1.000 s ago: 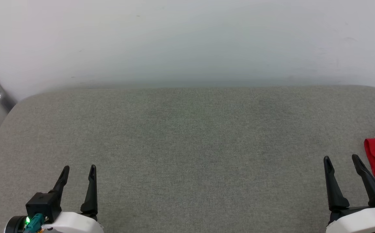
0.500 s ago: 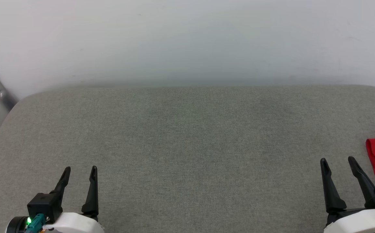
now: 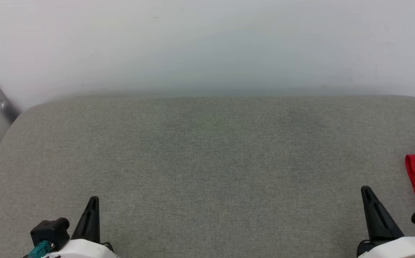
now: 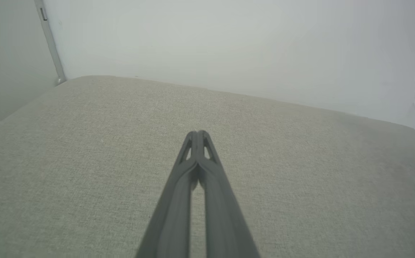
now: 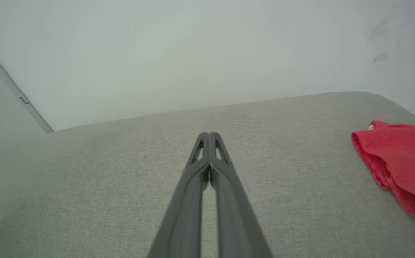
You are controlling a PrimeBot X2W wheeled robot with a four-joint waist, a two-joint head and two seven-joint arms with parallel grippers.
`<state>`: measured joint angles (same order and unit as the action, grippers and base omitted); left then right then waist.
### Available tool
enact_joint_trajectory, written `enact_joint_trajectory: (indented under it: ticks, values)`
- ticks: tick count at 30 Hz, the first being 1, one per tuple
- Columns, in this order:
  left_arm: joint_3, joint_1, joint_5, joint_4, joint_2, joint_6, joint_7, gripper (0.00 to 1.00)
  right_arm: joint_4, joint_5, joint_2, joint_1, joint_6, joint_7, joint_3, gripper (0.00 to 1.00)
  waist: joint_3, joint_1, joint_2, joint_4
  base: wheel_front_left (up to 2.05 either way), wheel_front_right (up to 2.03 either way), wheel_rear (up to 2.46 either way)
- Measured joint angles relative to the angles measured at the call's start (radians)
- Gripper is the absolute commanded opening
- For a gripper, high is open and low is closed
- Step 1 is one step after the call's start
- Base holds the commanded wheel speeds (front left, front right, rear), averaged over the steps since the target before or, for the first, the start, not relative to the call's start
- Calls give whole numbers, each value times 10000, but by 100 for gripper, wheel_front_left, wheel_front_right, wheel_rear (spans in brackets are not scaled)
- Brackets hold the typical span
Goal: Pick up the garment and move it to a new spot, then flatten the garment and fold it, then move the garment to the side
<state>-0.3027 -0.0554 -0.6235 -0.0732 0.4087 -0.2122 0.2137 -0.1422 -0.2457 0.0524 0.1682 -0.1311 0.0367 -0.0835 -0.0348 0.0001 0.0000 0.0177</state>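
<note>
Dark left claw [image 3: 93, 198] and right claw [image 3: 365, 188] point forward, both clenched on nothing.

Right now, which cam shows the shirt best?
Right wrist view: the shirt is largest there, a red folded stack with a speck of white trim, cut by the frame's right edge. Head view catches a smaller red slice of it at its right edge. Left wrist view looks across the grey pad to the wall.
</note>
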Motion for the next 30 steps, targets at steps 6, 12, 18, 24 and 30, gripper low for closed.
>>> enact_joint_trajectory:
  ticks: [6,12,18,24,30]
  values:
    - [322,78,-872,-184,-270,288,-267,0,355,-1225,23,-128,0,6,35,0,20,0,0,-10,0,0,0]
    - [623,221,-1668,-337,-527,556,-497,0,658,-2330,59,-367,0,8,65,0,38,0,0,-19,0,0,0]
    - [905,346,-2397,-500,-786,815,-715,0,938,-3388,82,-551,0,50,96,0,57,0,0,-28,0,0,0]
    - [1181,426,-3076,-621,-1028,1043,-924,0,1193,-4330,107,-721,0,82,105,0,76,0,0,-36,0,0,0]
    - [1446,571,-3708,-717,-1231,1260,-1133,0,1444,-5233,123,-917,0,94,121,0,95,0,0,-45,0,0,0]
